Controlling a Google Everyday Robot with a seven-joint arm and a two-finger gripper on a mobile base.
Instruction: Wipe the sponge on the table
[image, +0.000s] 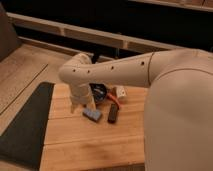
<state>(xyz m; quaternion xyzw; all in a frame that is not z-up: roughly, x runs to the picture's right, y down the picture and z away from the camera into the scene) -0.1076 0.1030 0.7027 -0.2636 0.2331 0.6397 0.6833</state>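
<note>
My gripper (81, 105) is over the table (90, 146), at the bottom of the wrist section that drops straight from the bent elbow. It's over the back-left part of the top. It's partly open. I can't tell whether it touches the wood.

The sponge (92, 114) lies flat on the table just in front of the gripper and slightly to its right in the camera view. It's a blue-grey block, turned a bit diagonal to the plank seams. I can't make out whether the gripper is in contact with it.

A black bar (113, 113) lies flat just right of the sponge with a small gap between them, its long axis running roughly front to back. Behind both, near the back edge, is a small dark cluster with a red bit (100, 94), partly hidden by the wrist, too blurred to name. Just right of it is a small white object (120, 93).

The arm (120, 72) runs from the big cream body at the right edge, across the back of the table, to the elbow. A dark mat (25, 125) lies along the table's left side, touching or overlapping that edge. There is wood floor (20, 70) beyond it and a pale rail (90, 35) against a dark background.
</note>
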